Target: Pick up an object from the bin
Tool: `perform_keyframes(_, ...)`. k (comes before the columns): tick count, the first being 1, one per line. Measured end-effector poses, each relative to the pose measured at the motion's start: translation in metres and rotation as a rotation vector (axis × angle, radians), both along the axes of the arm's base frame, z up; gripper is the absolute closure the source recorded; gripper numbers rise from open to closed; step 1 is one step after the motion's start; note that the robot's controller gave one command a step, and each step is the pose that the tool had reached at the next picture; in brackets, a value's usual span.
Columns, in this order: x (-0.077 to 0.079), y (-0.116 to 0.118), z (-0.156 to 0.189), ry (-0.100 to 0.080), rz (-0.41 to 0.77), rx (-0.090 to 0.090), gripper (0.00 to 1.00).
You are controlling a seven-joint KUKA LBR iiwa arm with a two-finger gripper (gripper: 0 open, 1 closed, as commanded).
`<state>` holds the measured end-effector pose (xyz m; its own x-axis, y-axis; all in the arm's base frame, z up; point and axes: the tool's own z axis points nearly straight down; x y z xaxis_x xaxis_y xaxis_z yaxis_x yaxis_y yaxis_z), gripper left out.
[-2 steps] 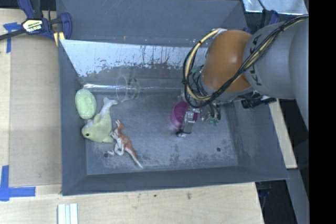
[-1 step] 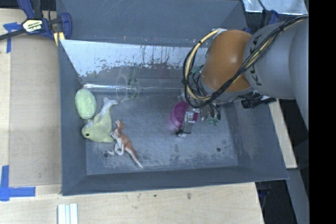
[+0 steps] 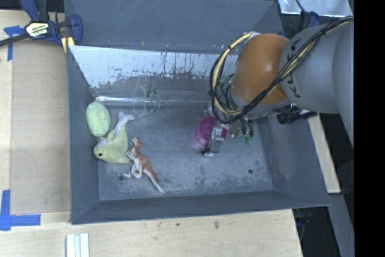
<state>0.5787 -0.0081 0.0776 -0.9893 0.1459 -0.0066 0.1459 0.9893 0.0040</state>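
My gripper (image 3: pixel 210 148) reaches down into the right half of the bin, its metal fingertip close to the floor. A small round magenta thing (image 3: pixel 204 130) lies right beside the fingers, on their left and touching or nearly touching them. Part of it is hidden behind the gripper body, and I cannot tell whether it sits between the fingers.
At the bin's left lie a pale green oval lump (image 3: pixel 98 118), a yellow-green soft toy (image 3: pixel 113 148) and a small orange-and-white kangaroo figure (image 3: pixel 142 167). A clear glass-like thing (image 3: pixel 146 102) rests near the back wall. The orange-covered arm overhangs the right side.
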Motion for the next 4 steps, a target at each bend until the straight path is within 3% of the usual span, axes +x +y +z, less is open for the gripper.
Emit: perform_keyframes(4, -0.001, -0.001, 0.044, 0.007, 0.000, -0.003, 1.00)
